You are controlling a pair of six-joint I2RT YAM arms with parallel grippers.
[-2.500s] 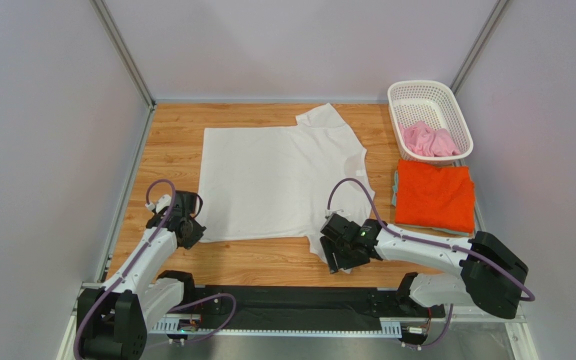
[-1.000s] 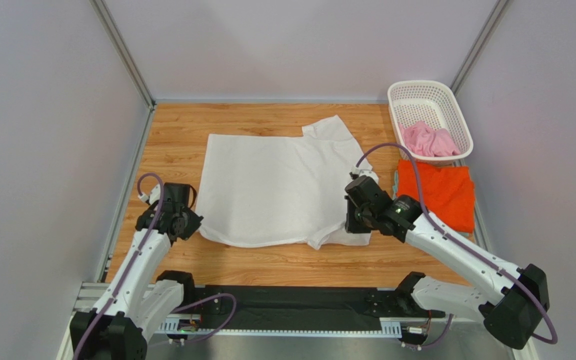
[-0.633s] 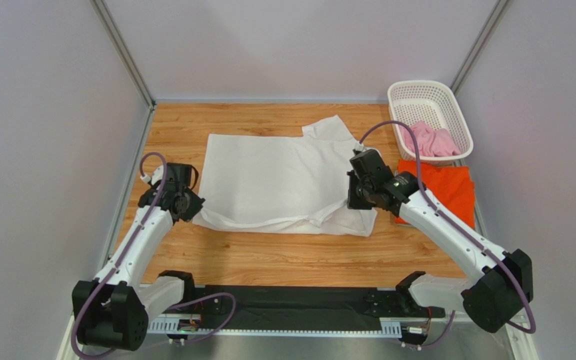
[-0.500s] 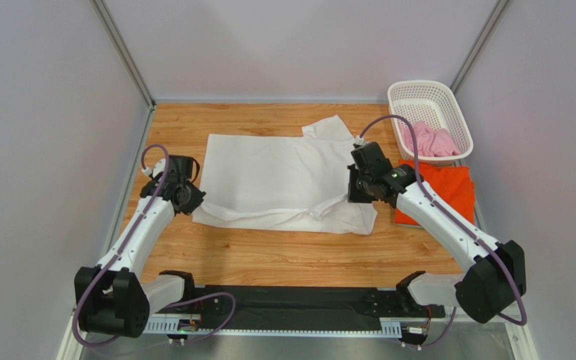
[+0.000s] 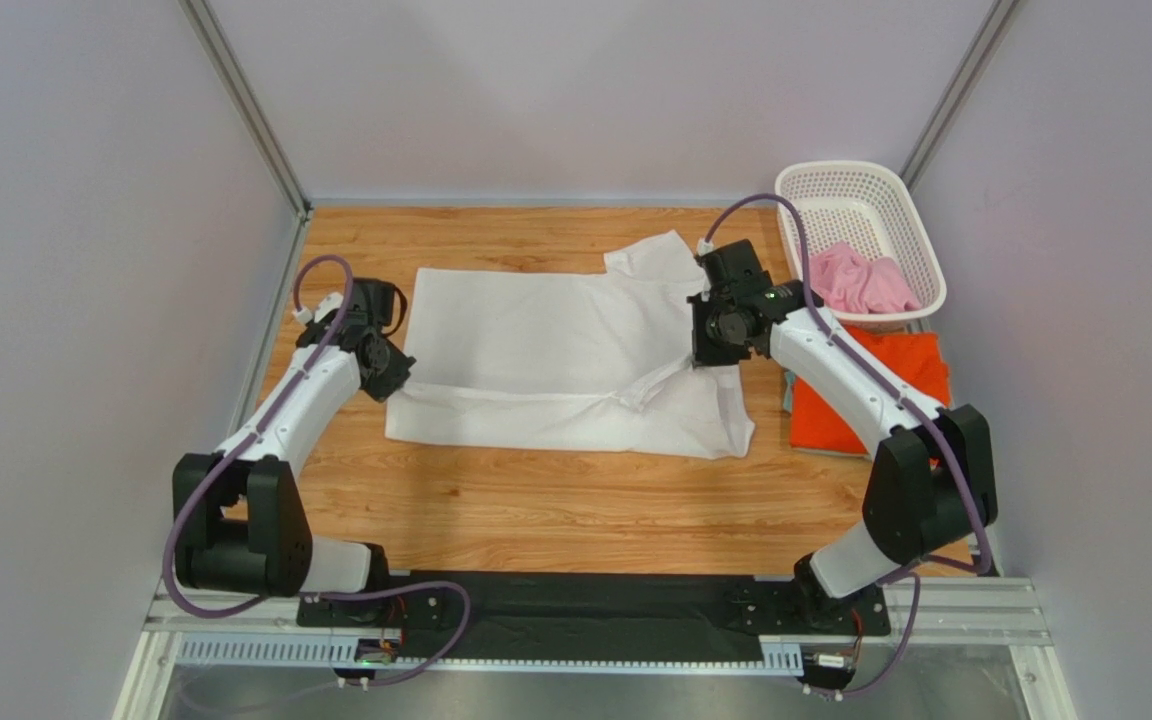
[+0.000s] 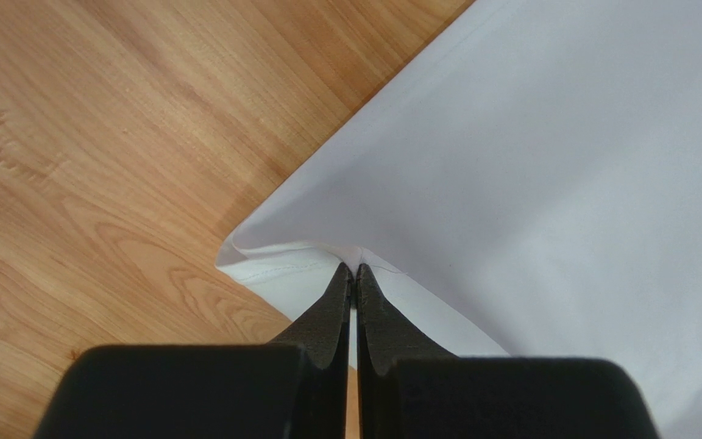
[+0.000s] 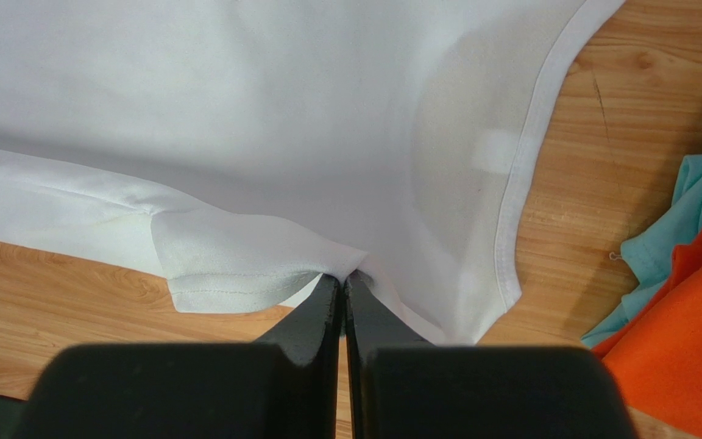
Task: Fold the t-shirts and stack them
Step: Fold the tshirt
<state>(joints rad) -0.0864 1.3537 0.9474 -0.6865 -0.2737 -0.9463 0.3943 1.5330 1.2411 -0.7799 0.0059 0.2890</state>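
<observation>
A white t-shirt lies spread across the middle of the wooden table, its near part lifted and carried over towards the far side. My left gripper is shut on the shirt's near left hem corner. My right gripper is shut on the cloth beside the near sleeve. A folded bright orange t-shirt lies on the right, partly hidden by my right arm. A pale pink t-shirt sits crumpled in the basket.
A white lattice basket stands at the far right corner. A teal cloth shows under the orange shirt. Grey walls close the table in on three sides; bare wood lies in front of the white shirt.
Both grippers have carried the white shirt's near edge away from the bases, towards the far side, folding the shirt over itself. The right arm now covers part of the orange shirt.
</observation>
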